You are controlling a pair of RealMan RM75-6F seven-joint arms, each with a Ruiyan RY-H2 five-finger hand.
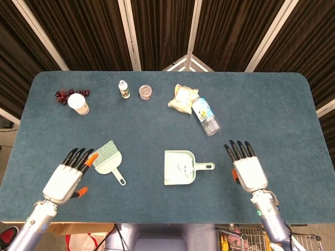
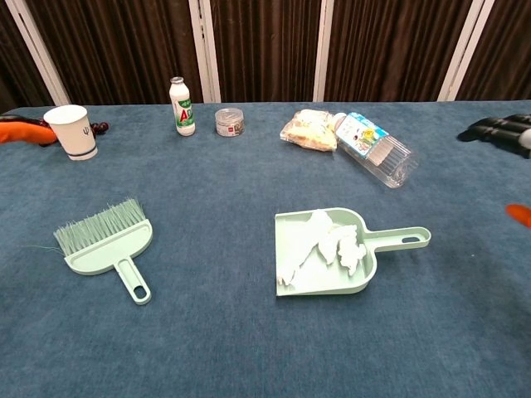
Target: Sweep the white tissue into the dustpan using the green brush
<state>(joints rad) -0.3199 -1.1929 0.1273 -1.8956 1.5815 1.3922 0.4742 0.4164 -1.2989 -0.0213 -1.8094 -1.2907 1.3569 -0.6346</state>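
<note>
The pale green dustpan [image 1: 180, 168] [image 2: 328, 264] lies flat near the table's middle, handle pointing right, with crumpled white tissue [image 1: 179, 168] [image 2: 328, 244] inside it. A green brush [image 1: 110, 161] [image 2: 109, 245] lies on the cloth to its left, bristles facing the far side. My left hand [image 1: 66, 179] hovers open just left of the brush, fingers spread, holding nothing; only its fingertips [image 2: 18, 130] show in the chest view. My right hand [image 1: 247, 169] is open to the right of the dustpan handle, its fingertips [image 2: 498, 130] at the chest view's edge.
Along the far side stand a paper cup [image 1: 78, 103], dark grapes [image 1: 63, 94], a small white bottle [image 1: 123, 89], a round tin [image 1: 145, 92], a snack bag [image 1: 182, 98] and a lying clear bottle [image 1: 205, 115]. The blue table edge [image 1: 157, 219] runs near me.
</note>
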